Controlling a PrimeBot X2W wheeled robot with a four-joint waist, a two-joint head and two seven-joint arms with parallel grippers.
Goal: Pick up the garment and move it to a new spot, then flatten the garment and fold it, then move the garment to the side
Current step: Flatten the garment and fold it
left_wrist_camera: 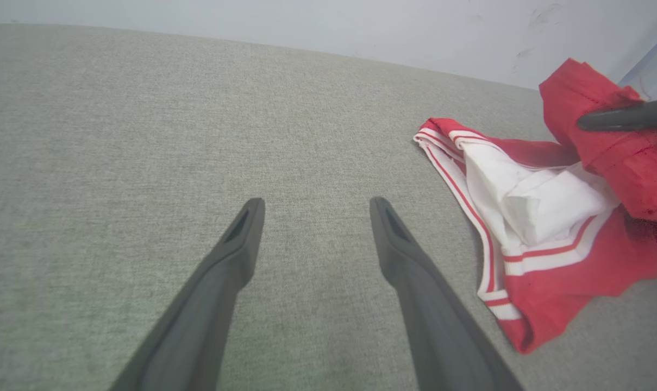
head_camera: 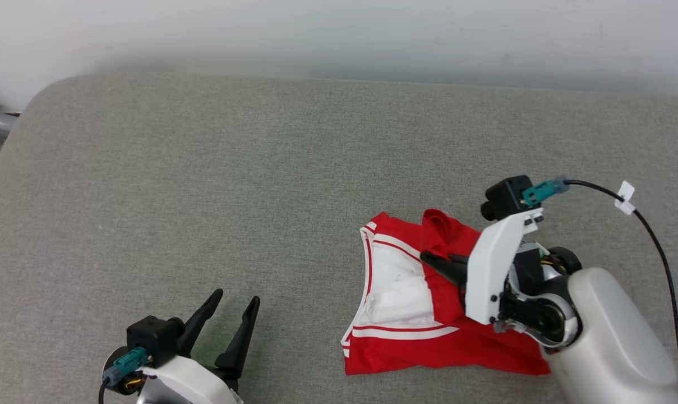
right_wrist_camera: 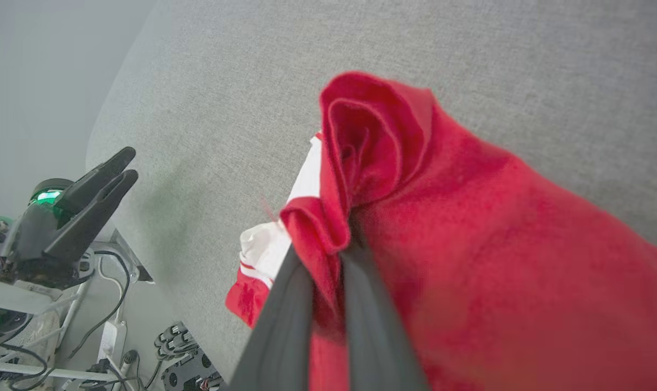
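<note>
The garment [head_camera: 423,314], a red jersey with a white panel and striped trim, lies bunched at the lower right of the grey padded table [head_camera: 260,179]. My right gripper [head_camera: 437,259] is shut on a raised red fold of the garment [right_wrist_camera: 371,179], lifting that fold above the rest. In the right wrist view its fingers [right_wrist_camera: 290,320] pinch the red cloth between them. My left gripper [head_camera: 236,294] stands open at the lower left, well apart from the garment [left_wrist_camera: 529,217], with nothing between its fingers [left_wrist_camera: 236,244]. The chest lettering is hidden.
A pale wall [head_camera: 339,33] runs behind the table's far edge. The table's rounded left corner [head_camera: 41,95] shows at the upper left. A black cable [head_camera: 658,252] trails from my right wrist. Cables and gear [right_wrist_camera: 105,336] sit below the table edge.
</note>
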